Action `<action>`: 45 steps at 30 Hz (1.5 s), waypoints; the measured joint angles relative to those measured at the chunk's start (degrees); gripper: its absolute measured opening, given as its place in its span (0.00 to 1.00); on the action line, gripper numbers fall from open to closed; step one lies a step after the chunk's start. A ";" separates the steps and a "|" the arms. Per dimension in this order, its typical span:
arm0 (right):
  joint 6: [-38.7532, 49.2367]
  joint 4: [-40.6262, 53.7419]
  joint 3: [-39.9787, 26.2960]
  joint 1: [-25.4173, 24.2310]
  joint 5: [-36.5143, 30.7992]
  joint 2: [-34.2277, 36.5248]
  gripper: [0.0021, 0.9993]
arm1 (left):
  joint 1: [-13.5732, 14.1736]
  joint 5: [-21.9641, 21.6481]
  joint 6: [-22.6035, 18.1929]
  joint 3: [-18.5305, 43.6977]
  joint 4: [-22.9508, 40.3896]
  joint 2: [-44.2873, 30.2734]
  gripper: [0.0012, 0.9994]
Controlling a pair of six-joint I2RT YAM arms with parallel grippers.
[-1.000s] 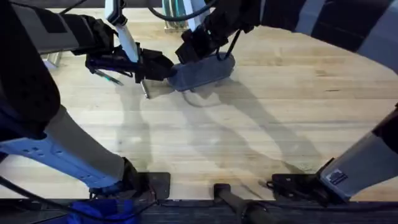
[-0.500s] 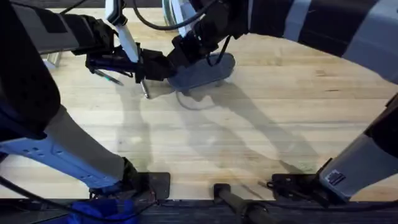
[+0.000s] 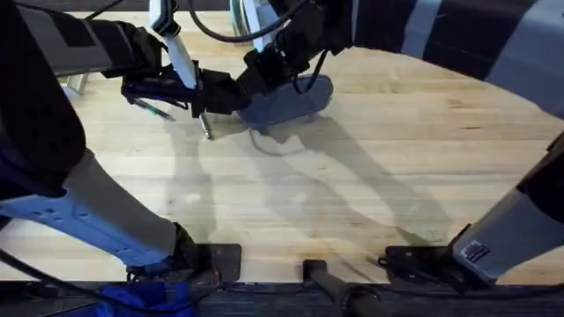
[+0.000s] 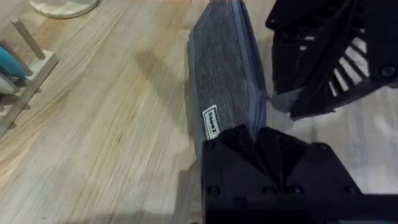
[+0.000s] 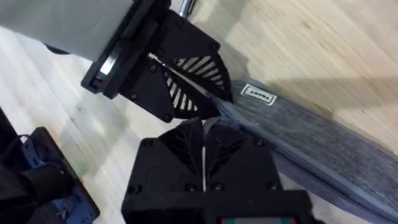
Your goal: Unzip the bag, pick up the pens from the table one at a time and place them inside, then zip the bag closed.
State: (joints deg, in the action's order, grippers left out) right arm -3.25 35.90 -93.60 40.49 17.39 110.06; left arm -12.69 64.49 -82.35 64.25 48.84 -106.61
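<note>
Overhead, both end effectors apparently pinch the bag (image 3: 286,101) at its left end

**Soft Overhead Light, Blurred Foreground**

The desk (image 3: 370,167) is lit evenly and brightly from above, and faint, diffuse shadows are thrown toward the near edge. No harsh glare is seen on the wood. Arm segments close under the overhead camera are rendered dark and blurred. In the left wrist view, the bag (image 4: 227,74) is held sharp while the far corners are softened.
</note>
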 joint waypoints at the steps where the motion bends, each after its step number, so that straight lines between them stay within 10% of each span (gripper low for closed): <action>1: 0.00 0.16 0.00 0.00 0.02 0.00 0.03 | 0.00 0.00 0.00 0.00 0.02 -0.02 0.04; 16: -0.19 1.69 0.00 0.08 0.85 0.00 0.14 | 0.00 0.00 0.00 0.00 0.20 0.00 0.04; 27: -0.20 3.24 -0.22 0.66 2.60 0.00 0.53 | 0.00 0.00 0.00 0.00 0.15 -0.02 0.04; 28: -0.48 3.57 -0.22 0.63 2.76 0.00 0.79 | 0.00 0.00 0.00 0.00 0.15 0.00 0.04; 30: -0.23 3.58 -0.22 0.66 3.06 0.00 0.99 | 0.00 0.00 0.00 0.00 0.04 0.00 0.04; 39: -0.22 3.72 -0.26 0.62 3.21 0.00 1.00 | 0.00 0.00 0.00 0.00 0.23 0.00 0.04; 45: -0.22 5.65 -0.35 0.27 3.22 -0.02 1.00 | 0.00 -0.77 -0.03 0.00 0.58 0.00 0.21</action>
State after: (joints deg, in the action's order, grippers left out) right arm -3.46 41.55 -93.95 40.76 20.61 110.04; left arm -12.69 63.72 -82.38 64.25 49.42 -106.61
